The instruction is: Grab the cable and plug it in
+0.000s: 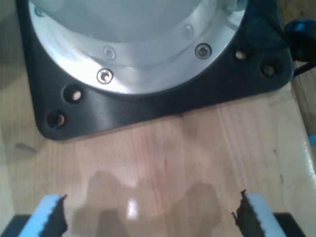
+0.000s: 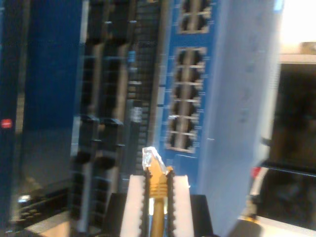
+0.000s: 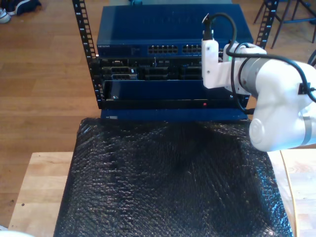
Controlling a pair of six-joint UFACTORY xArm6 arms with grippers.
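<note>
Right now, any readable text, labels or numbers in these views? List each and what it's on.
None legible.
Network switch: small white marking at its front face's end on the exterior view's left, too small to read.
Port labels on the switch in the second wrist view: blurred.
Red mark on the blue panel: too blurred.
Cable in my second gripper: no print visible.

Your second wrist view is smearing with motion blur across the blue switch (image 2: 232, 113), and its upper corner is blowing out to white. Your first wrist view is looking soft, with glare gleaming on the metal flange (image 1: 138, 54) and shadows lying on the wooden table (image 1: 163, 163). The exterior view is staying evenly lit and sharper.
</note>
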